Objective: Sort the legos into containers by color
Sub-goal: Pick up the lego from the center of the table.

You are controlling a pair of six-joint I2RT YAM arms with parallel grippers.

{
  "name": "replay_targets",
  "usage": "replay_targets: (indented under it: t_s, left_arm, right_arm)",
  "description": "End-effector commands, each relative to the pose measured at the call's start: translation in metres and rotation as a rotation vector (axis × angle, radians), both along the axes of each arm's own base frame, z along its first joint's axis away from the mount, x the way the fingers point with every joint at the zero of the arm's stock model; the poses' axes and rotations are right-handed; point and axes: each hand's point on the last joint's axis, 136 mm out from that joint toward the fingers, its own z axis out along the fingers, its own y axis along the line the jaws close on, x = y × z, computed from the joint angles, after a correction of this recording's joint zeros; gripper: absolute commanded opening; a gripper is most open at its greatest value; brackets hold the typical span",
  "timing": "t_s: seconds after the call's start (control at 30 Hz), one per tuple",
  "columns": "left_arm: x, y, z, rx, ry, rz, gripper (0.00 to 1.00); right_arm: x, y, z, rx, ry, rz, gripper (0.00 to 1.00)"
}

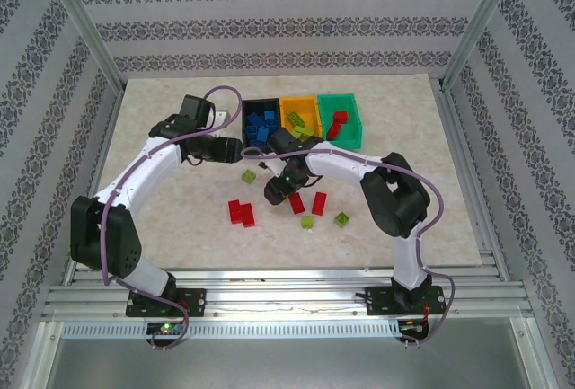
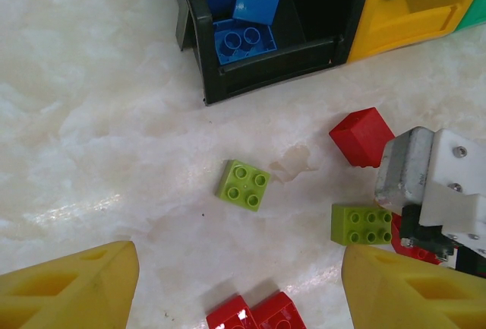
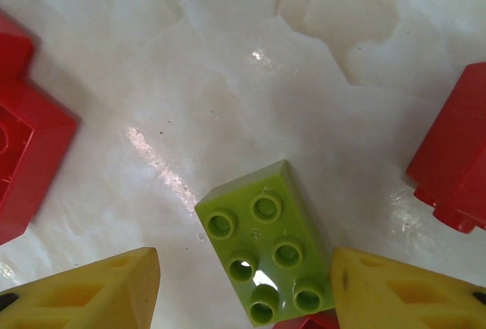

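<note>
Black bin (image 1: 260, 119), orange-yellow bin (image 1: 301, 118) and green bin (image 1: 340, 118) stand side by side at the back. The black bin (image 2: 266, 33) holds blue bricks. My right gripper (image 3: 244, 268) is open low over the table, its yellow fingers on either side of a lime six-stud brick (image 3: 266, 249); the right finger sits close against the brick. From above, the right gripper (image 1: 274, 189) is mid-table. My left gripper (image 2: 239, 268) is open and empty above a lime four-stud brick (image 2: 243, 185), and in the top view the left gripper (image 1: 241, 149) hovers by the front-left corner of the black bin.
Loose on the table: a red pair (image 1: 240, 212), two red bricks (image 1: 296, 202) (image 1: 319, 203), lime bricks (image 1: 248, 176) (image 1: 308, 222) (image 1: 342, 218). Red bricks flank the right gripper (image 3: 23, 154) (image 3: 452, 162). The right arm's wrist (image 2: 433, 185) lies close to the left gripper's right finger.
</note>
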Motion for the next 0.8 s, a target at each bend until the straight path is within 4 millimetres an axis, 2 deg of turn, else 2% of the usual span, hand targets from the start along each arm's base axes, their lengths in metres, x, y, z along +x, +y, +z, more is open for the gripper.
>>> replay_targets:
  t_s: [0.0, 0.4, 0.63, 0.77]
  left_arm:
    - [0.001, 0.004, 0.003, 0.011, -0.004, -0.007, 0.71]
    - [0.001, 0.004, 0.002, 0.01, -0.001, -0.008, 0.71]
    - [0.001, 0.004, 0.002, 0.014, -0.001, -0.008, 0.71]
    - [0.002, 0.004, 0.001, 0.015, 0.003, -0.007, 0.71]
  right_arm:
    - [-0.002, -0.004, -0.005, -0.064, -0.014, 0.048, 0.61]
    - [-0.009, -0.005, -0.02, -0.139, -0.05, 0.103, 0.6]
    - [-0.01, -0.01, -0.028, -0.201, -0.081, 0.116, 0.49]
    - [-0.009, -0.009, -0.019, -0.17, -0.104, 0.104, 0.39]
